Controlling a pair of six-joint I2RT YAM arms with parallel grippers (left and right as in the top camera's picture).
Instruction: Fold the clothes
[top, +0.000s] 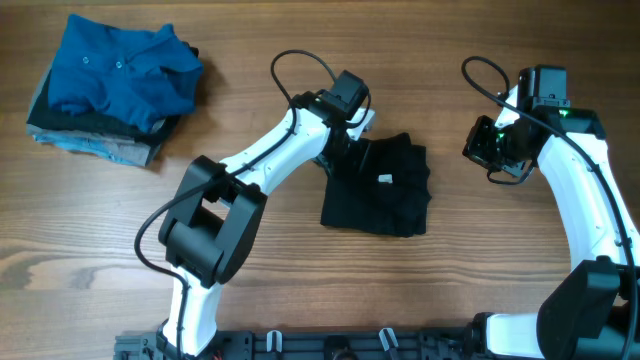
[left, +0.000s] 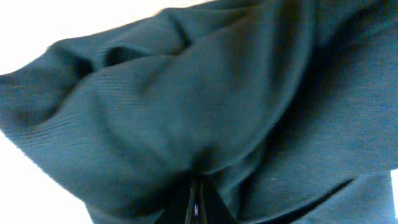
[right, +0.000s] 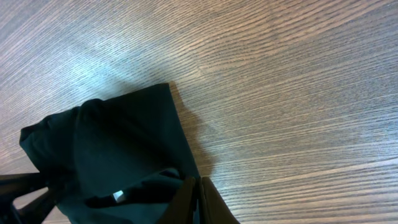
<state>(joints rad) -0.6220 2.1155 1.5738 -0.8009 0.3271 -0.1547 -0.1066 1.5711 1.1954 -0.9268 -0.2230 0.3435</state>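
Note:
The black polo shirt (top: 385, 195) lies as a folded, slightly rumpled bundle at the table's middle, with a small white tag showing on top. My left gripper (top: 348, 145) is at the shirt's far-left corner. In the left wrist view its fingers (left: 196, 202) are pressed together, and folds of the dark cloth (left: 186, 106) converge at their tips and fill the frame. My right gripper (top: 493, 152) is shut and empty above bare table, to the right of the shirt. The right wrist view shows its closed fingers (right: 198, 193) and the shirt (right: 118, 149) at lower left.
A stack of folded garments sits at the far-left corner, a blue buttoned polo (top: 120, 70) on top of grey and light-blue pieces (top: 95, 145). Bare wooden table (top: 480, 290) lies around the black shirt.

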